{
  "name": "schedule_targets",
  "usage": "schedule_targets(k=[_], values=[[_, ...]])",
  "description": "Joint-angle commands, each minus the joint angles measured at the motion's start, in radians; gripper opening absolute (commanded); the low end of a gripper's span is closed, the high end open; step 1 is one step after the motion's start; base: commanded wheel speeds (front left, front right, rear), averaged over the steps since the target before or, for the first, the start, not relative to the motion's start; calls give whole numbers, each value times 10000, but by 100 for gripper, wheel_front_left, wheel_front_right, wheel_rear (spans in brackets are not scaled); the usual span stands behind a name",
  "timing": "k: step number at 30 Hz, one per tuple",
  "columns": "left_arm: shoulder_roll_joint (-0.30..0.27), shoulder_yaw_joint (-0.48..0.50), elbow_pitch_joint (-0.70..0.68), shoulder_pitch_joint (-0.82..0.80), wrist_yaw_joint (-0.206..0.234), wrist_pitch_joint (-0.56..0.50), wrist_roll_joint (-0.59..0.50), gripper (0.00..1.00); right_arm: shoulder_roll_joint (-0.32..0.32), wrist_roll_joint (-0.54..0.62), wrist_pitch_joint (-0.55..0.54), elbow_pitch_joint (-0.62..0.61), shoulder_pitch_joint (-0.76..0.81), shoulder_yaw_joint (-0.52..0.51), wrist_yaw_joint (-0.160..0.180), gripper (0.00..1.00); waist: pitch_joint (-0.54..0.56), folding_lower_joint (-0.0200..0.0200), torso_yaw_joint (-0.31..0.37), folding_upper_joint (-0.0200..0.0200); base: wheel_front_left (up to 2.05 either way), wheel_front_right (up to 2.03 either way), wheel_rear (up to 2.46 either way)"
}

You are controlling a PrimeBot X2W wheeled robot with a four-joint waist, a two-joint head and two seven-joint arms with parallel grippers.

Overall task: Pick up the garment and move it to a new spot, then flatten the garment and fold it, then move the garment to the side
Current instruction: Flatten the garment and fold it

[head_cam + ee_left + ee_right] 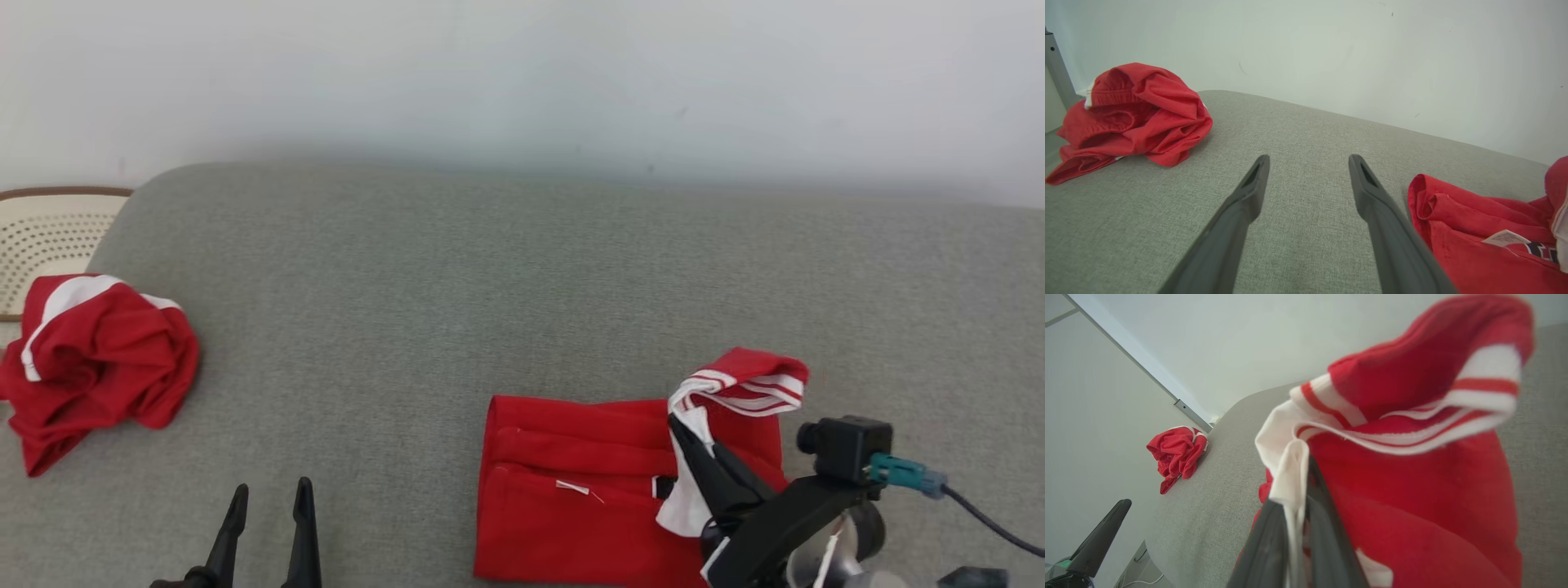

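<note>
Two red pieces of clothing lie on the grey cushion (pixel 522 269). We see the garment (pixel 571 498) lying flat at the right, its white-striped edge lifted and clenched in our right pincer (pixel 684 437). A crumpled red garment (pixel 98 359) sits far left. Our left pincer (pixel 272 487) gapes wide, empty, well left of the garment.

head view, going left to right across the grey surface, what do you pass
crumpled red garment → left gripper → part-folded red garment → wrist camera
</note>
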State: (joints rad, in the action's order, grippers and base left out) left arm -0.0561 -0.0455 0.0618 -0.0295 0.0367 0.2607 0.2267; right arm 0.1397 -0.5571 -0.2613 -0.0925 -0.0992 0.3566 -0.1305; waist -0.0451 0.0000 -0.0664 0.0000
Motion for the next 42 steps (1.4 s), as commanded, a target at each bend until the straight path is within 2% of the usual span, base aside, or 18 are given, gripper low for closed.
schedule_targets(k=[1,20,21,22,23,28,32,37,42], values=[[4,-32,71,-112,-25,51,-86,100,-49,41,89,78,-154,128,-4,0,9,0,-244,0,0,0,0],[48,-490,504,-411,-185,51,83,100,-760,226,1100,2742,-987,1283,-4,0,-52,0,-978,0,0,0,0],[51,-481,521,-426,-161,51,78,100,-784,252,1193,2895,-1032,1319,-4,6,-55,0,-985,0,0,0,0],[49,-468,529,-431,-175,51,87,100,-805,230,1289,2999,-1067,1368,-4,76,-58,0,-989,0,0,0,0],[50,-451,537,-429,-183,51,100,100,-825,105,1350,3085,-1100,1418,-4,100,-59,0,-987,0,0,0,0],[54,-393,534,-343,-142,51,92,100,-858,-668,1718,2825,-1217,1553,-4,100,-29,0,-907,0,0,0,0],[56,-393,450,-244,-69,51,138,100,-848,-1374,1975,1783,-1323,1352,-4,100,-8,0,-756,0,0,0,0],[55,-332,387,-167,-32,51,140,100,-410,-866,2339,936,-1337,677,-4,100,-39,0,-626,0,0,0,0],[56,-247,310,-161,-15,51,102,100,118,156,2729,697,-1127,-302,-4,100,-74,0,-586,0,0,0,0]])
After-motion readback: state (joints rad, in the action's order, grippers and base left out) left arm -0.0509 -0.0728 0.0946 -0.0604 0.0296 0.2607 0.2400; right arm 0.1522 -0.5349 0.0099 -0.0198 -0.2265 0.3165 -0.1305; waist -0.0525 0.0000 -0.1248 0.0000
